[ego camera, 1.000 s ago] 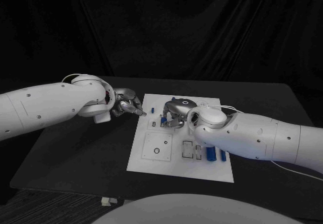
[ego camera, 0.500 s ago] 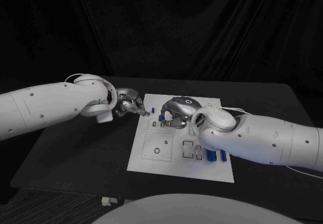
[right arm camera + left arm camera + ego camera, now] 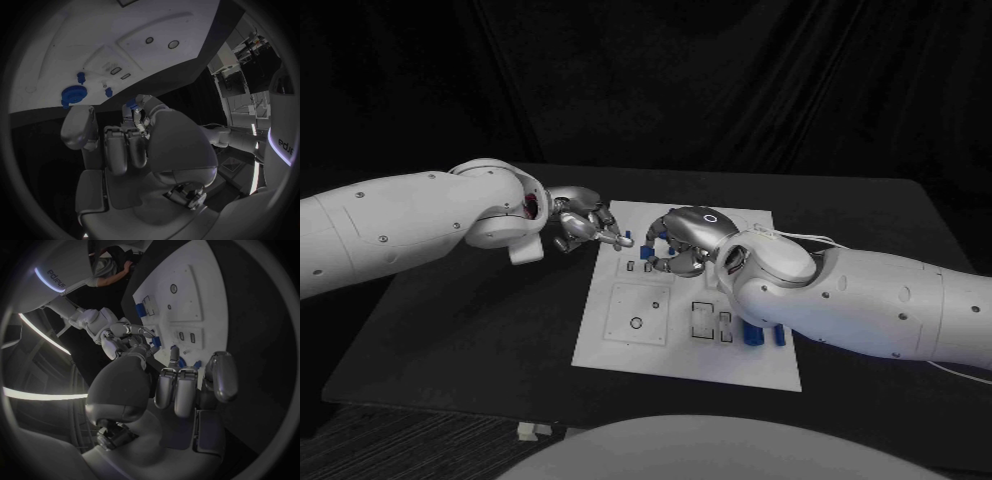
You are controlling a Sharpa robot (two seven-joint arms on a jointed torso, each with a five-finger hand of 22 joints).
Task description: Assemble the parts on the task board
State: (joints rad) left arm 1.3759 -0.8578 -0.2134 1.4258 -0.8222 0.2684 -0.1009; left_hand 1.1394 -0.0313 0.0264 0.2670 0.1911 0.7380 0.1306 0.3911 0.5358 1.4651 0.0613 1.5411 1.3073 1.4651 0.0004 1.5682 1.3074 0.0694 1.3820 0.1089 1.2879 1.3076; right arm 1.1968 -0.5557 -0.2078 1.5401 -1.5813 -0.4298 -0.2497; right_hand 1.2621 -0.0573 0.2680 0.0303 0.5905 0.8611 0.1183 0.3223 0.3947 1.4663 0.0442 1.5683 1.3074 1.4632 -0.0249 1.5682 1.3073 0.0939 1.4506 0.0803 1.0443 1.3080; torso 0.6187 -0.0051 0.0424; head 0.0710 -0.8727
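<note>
Across the black counter [image 3: 473, 330], the white task board [image 3: 661, 345] lies lengthwise in the middle, with both arms converging on its far end. Left hand [image 3: 581, 222] sits at the board's far left edge, its fingers [image 3: 177, 390] curled together and reaching toward a small blue part [image 3: 627, 239] standing near that edge; whether they touch or pinch it cannot be told. Right hand [image 3: 678, 243] hovers just beside it over the far end of the board, fingers [image 3: 127, 150] drawn together, with blue pieces close beneath them; the pictures do not show whether anything is clamped there. Near the board's right edge, partly behind the right forearm, lie further blue parts [image 3: 759, 333], while the near left of the board carries a square recess with a small ring [image 3: 636, 323] and, beside it, narrow slots [image 3: 708, 322]. Principal risk, as a judgement: the two hands work very near each other over one small region, so a sideways move by either could strike the other or knock the upright part over. A second risk is misalignment: a small part pressed at a tilt may jam in its seat or slip from the fingers. The right forearm also lies low over the board and could sweep the loose parts off.
</note>
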